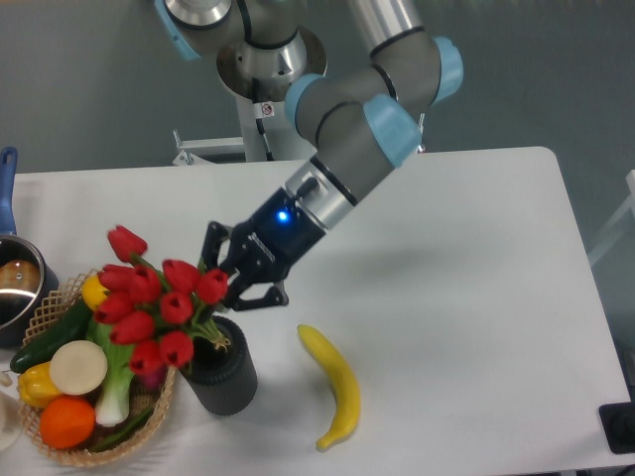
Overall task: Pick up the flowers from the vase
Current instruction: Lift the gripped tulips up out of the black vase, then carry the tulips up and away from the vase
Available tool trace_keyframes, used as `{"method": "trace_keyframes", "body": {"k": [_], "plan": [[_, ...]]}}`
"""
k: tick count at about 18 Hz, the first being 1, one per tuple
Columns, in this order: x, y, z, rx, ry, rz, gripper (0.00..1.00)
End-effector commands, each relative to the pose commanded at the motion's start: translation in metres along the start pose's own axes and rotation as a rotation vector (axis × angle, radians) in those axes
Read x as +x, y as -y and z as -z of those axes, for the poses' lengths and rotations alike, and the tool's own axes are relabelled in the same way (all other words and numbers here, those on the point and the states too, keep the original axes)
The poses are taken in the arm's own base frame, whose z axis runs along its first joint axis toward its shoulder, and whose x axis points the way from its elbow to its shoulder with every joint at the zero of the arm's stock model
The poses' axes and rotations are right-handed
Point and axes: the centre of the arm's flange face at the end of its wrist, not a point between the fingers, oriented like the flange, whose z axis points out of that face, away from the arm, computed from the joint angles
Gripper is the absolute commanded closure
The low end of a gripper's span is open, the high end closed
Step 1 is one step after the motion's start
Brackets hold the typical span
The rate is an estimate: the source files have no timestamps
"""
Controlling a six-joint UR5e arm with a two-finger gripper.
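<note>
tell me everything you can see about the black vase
The vase is a short black cylinder with a ribbed, matte-looking wall. It stands upright on the white table, right beside the wicker basket and left of the banana. Green stems of the red tulips run down into its mouth, which is mostly in plain view. The gripper sits just above it, at the stems; whether it touches the vase cannot be told.

The claw [230, 291] is closed on the flowers [149, 302], whose stems reach down into the vase [222, 374]. At 3 o'clock from the vase, a banana [335, 387] lies on the table [466, 297].
</note>
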Motion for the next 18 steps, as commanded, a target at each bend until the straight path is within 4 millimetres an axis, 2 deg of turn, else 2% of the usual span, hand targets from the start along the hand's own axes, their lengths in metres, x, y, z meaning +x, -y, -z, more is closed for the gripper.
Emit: {"method": "trace_keyframes", "body": {"k": [2, 10, 14, 17, 18], "plan": [[0.003, 0.015, 0.004, 0.03, -0.011, -0.023, 1.0], [-0.004, 0.077, 0.028, 0.061, 0.032, -0.032, 1.0], [-0.021, 0.082, 0.07, 0.067, 0.116, -0.042, 1.0], [-0.035, 0.08, 0.124, 0.069, 0.219, -0.071, 1.0], [-0.042, 0.074, 0.139, 0.065, 0.248, -0.095, 1.0]]}}
